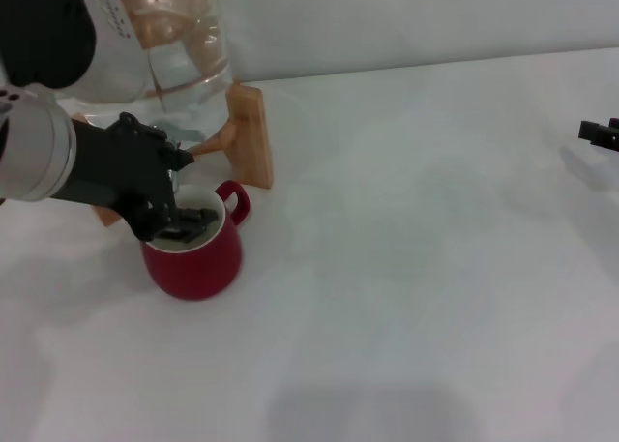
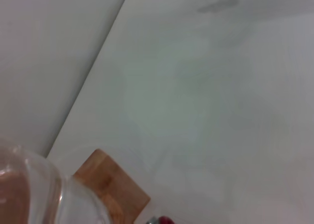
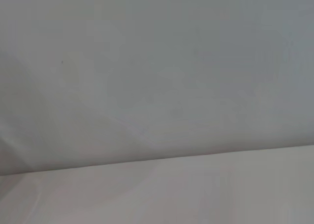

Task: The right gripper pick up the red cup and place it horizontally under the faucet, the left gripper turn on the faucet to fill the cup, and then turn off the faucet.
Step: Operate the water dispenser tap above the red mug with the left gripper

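Observation:
The red cup point(image 1: 193, 258) stands upright on the white table, its handle toward the wooden stand; a sliver of the cup point(image 2: 166, 220) shows in the left wrist view. Just above its rim is the faucet point(image 1: 182, 132), a small chrome tap at the foot of the clear glass jar point(image 1: 169, 36), mostly hidden by my left gripper point(image 1: 179, 186). That black claw reaches in from the left, at the tap and over the cup's mouth. The dark shape at the cup's mouth is the claw's tip. Only a black tip of my right gripper point(image 1: 600, 132) shows, at the far right edge, away from the cup.
A wooden stand point(image 1: 247, 137) holds the jar right behind the cup, and the stand point(image 2: 113, 189) and the jar point(image 2: 29, 194) fill a corner of the left wrist view. A pale wall point(image 3: 157, 62) rises behind the white table point(image 1: 416, 268).

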